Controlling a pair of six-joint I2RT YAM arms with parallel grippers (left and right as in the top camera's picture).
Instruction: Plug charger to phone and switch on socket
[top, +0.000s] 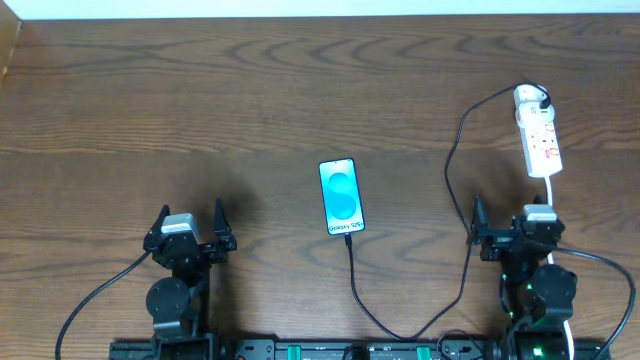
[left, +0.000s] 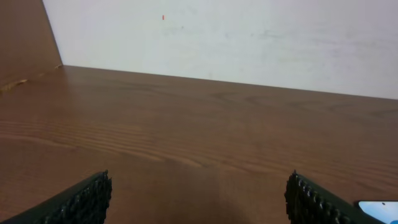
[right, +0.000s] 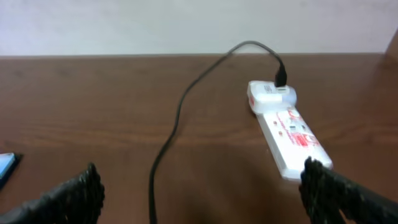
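The phone (top: 341, 196) lies flat mid-table, its blue screen lit. The thin black charger cable (top: 352, 270) meets the phone's near end; its plug tip is too small to tell. The cable loops along the front edge and up to the white socket strip (top: 538, 132) at the far right, where a black plug sits in its far end. In the right wrist view the socket (right: 287, 127) and cable (right: 180, 112) lie ahead. My left gripper (top: 192, 230) is open and empty at the front left. My right gripper (top: 512, 228) is open and empty, just short of the socket.
The wooden table (top: 200, 100) ends at a pale wall along the far edge (left: 236, 37). A brown side panel (left: 25, 37) stands at the far left corner. The arm bases and thicker black robot cables (top: 90, 300) sit at the front edge.
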